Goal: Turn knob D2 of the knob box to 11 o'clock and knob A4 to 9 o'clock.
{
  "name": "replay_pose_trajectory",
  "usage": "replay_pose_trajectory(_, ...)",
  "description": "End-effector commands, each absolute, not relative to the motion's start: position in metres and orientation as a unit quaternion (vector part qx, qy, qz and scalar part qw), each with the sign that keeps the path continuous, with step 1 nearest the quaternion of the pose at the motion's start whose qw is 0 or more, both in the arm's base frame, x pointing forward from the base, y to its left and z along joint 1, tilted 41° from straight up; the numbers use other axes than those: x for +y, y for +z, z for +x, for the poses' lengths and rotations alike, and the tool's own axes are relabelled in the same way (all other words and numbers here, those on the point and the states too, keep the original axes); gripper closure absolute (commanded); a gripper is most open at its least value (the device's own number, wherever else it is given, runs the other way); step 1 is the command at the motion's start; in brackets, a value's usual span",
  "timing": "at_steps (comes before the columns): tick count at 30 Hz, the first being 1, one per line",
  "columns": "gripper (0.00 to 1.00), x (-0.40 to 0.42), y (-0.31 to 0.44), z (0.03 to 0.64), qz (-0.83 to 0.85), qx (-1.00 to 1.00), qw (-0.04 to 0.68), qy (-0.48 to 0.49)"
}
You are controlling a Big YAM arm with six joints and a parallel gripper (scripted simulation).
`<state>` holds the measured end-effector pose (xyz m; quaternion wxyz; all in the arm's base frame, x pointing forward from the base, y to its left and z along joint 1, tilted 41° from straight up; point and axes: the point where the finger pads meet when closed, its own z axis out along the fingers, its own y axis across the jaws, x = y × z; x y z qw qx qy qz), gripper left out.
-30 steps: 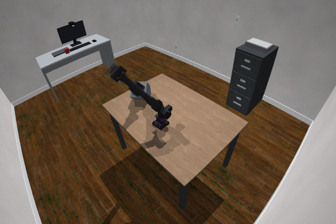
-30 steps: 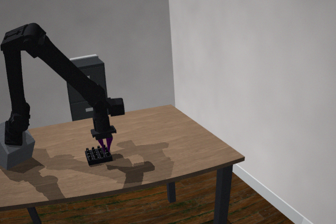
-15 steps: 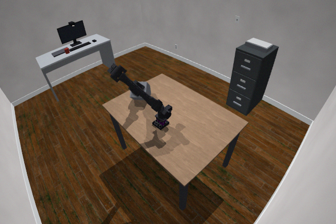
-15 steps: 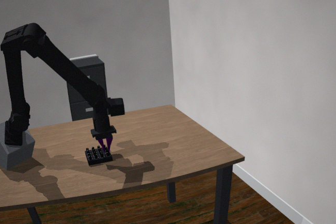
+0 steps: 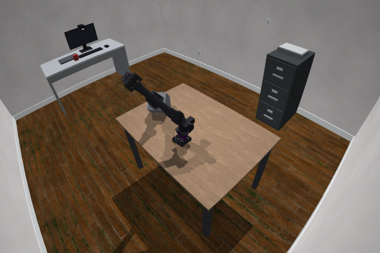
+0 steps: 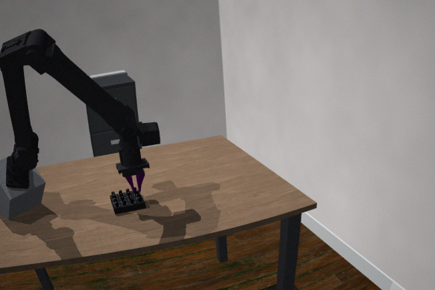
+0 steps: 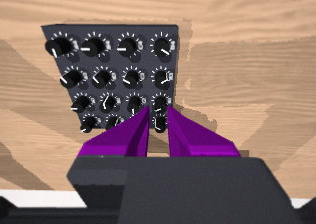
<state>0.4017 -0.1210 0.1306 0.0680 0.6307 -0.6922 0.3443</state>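
Observation:
The black knob box [image 5: 181, 139] stands on the wooden table, and it also shows in the exterior view [image 6: 127, 201] and the wrist view [image 7: 114, 80]. In the wrist view its printed names lie to the right of each knob. My gripper [image 7: 158, 111], with purple fingers, points straight down over the box's corner [image 6: 135, 188]. The fingertips stand on either side of a knob [image 7: 160, 103] in the right column, second from the near end, which I read as D2. There is a slight gap at each side, so the gripper is open. Knob A4 [image 7: 56, 47] is at the far left corner.
The arm's grey base [image 6: 14, 193] sits on the table at the left end. A dark filing cabinet [image 5: 284, 86] stands beyond the table, and a white desk with a monitor [image 5: 82, 56] stands by the far wall.

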Motion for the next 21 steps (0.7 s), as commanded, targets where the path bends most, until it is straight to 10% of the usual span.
replay_pose_trajectory(1,0.82,-0.116,0.161,0.412,0.617,-0.697,0.048,0.363)
replay_pose_trajectory(21,0.82,-0.110,0.159,0.400,0.620,-0.700,0.061,0.349)
